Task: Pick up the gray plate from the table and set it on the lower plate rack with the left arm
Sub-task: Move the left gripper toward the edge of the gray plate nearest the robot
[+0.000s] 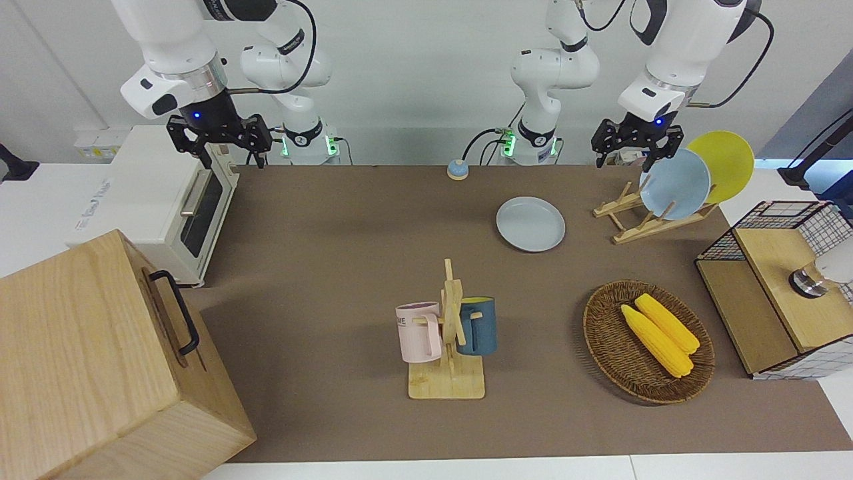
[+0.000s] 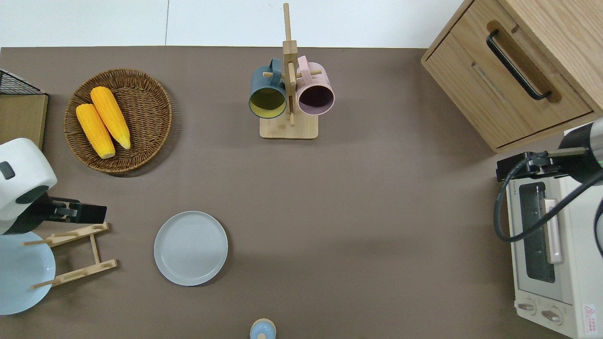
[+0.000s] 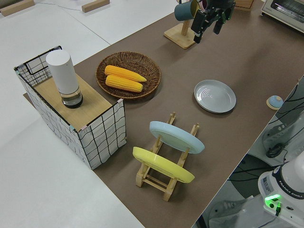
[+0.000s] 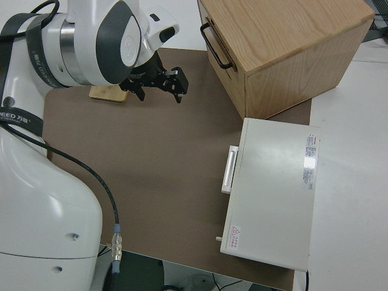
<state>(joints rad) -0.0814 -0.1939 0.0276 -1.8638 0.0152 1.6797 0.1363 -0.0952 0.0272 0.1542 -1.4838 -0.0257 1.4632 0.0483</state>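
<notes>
Your surface carries a wooden cabinet and a toaster oven at the right arm's end, and a wicker basket of corn toward the left arm's end. The lower plate rack stands near the left arm's end with a light blue plate and a yellow plate slotted in. The gray plate lies flat on the surface, just beside the rack, toward the right arm's end. Your left tool hangs released and empty over the rack, so the plate lies sideways from it, toward the middle. The left arm is much the nearer. The right tool is parked, fingers apart.
</notes>
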